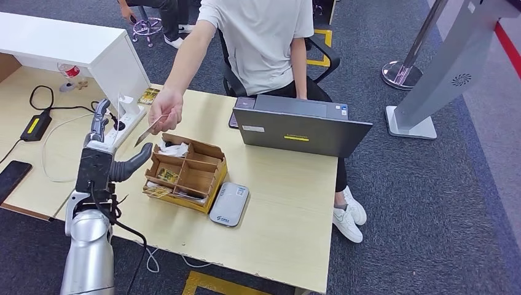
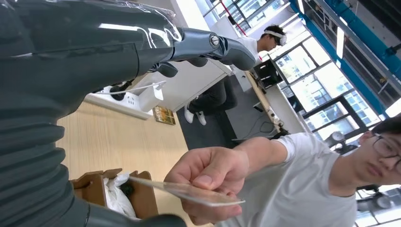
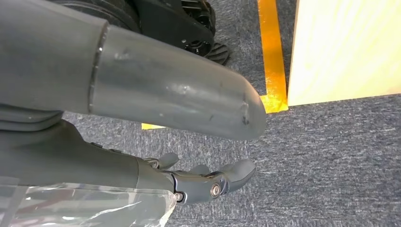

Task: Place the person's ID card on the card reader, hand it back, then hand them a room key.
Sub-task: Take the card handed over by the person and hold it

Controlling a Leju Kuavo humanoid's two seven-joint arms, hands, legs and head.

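Just beside the cardboard box [image 1: 185, 172], the left hand [image 1: 107, 150] was moving with fingers spread and holding nothing, so the person's hand [image 1: 164, 114] could pass the card [image 1: 146, 131].

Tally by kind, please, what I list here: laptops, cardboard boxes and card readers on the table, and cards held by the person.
Laptop: 1
Cardboard box: 1
Card reader: 1
Card in the person's hand: 1
Total: 4
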